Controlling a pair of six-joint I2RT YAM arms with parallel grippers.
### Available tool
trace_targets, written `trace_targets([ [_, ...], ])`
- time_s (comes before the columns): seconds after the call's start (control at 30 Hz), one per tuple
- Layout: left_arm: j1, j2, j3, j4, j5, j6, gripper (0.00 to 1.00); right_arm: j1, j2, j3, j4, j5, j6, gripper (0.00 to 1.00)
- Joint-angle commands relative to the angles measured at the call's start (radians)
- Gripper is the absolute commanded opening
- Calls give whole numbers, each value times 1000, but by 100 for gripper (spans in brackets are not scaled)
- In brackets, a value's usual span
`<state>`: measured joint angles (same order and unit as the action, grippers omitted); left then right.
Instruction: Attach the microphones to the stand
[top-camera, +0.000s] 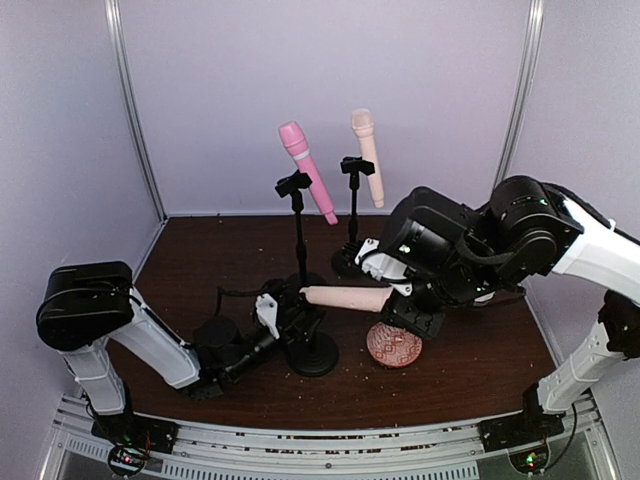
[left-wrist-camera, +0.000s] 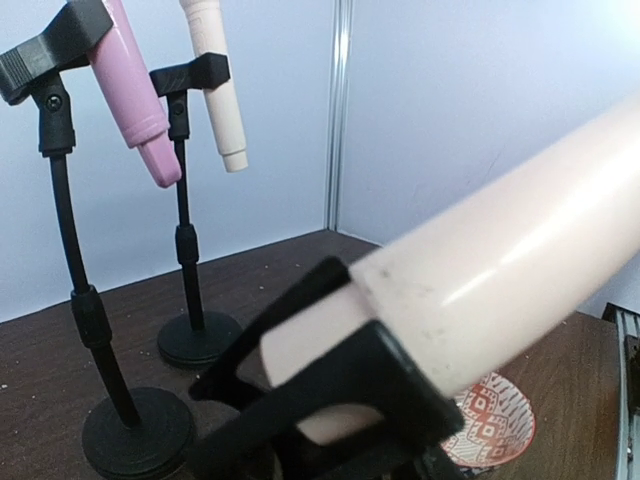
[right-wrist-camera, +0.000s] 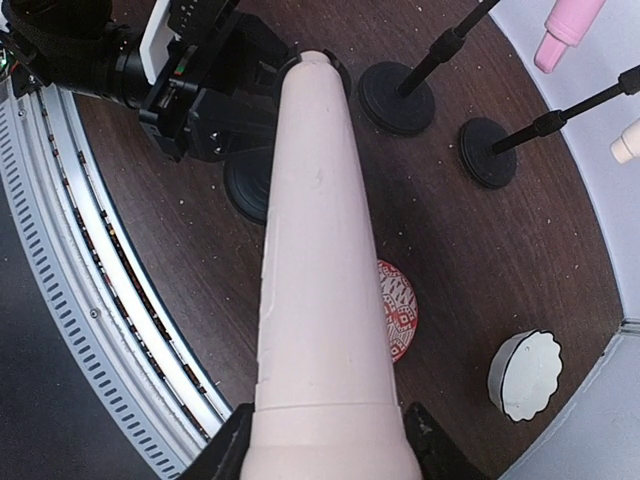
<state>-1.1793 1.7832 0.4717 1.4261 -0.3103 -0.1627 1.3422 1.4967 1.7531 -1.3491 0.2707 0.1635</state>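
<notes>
- The right end effector (right-wrist-camera: 328, 442) grasps the pale peach-cream plastic microphone (top-camera: 345, 297), level at frame centre.
- Its thin end sits in a black plastic stand clip (left-wrist-camera: 340, 390).
- The left end effector (top-camera: 272, 316) is beside the clip; I cannot say whether it grips.

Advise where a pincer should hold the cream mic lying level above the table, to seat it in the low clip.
I'd grip the cream microphone on its thick end, coming from the right, as the right pincer does now. It tapers toward the clip, so the slim tail needs to be bare to slide in.
</notes>
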Motion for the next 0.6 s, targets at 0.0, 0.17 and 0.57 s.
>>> trace_targets([
  [0.0, -8, -1, 65, 109, -35, 8, 38, 7, -62, 5, 65, 54, 18, 0],
  [0.17, -8, 28, 96, 109, -25, 28, 17, 10, -65, 5, 67, 82, 14, 2],
  [0.57, -8, 52, 100, 110, 24, 46, 0, 23, -50, 96, 105, 153, -30, 9],
])
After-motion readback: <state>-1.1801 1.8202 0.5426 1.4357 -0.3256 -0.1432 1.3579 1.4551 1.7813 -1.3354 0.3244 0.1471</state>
